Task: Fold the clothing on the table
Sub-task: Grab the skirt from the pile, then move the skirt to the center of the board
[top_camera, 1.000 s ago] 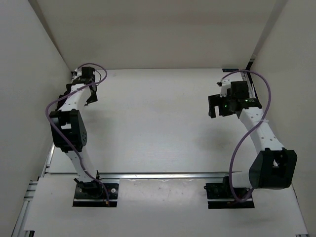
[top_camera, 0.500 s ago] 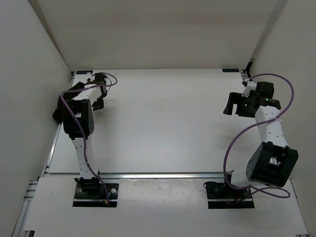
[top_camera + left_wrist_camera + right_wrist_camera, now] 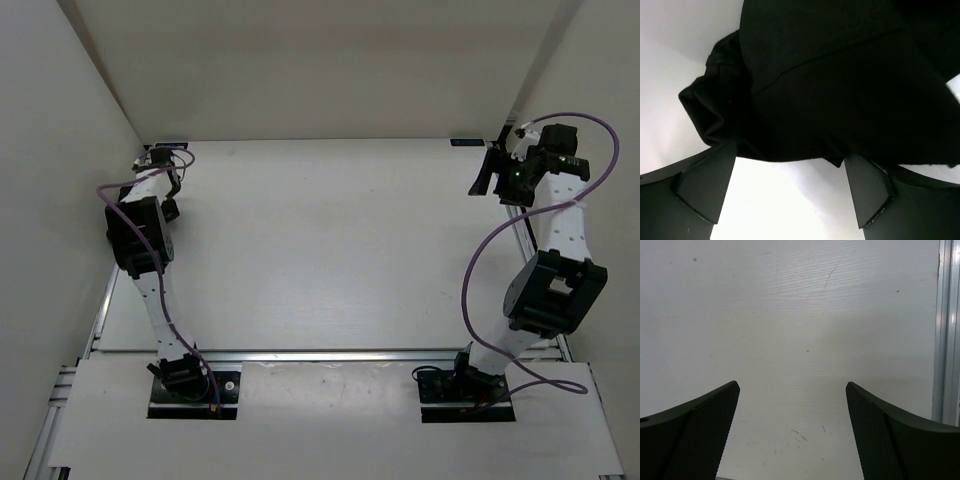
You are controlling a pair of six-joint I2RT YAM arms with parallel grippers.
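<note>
Clothing [image 3: 840,100] fills the upper frame just ahead of my left gripper [image 3: 790,176], jaws spread, empty; my right gripper [image 3: 791,390], likewise spread, faces only table [image 3: 790,315].

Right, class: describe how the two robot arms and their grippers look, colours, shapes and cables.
The left arm and right arm are alike: white links joined by bulky black housings. A purple cable loops along each. Fingers of the right gripper are black, wedge-shaped, with finely dotted faces.
</note>
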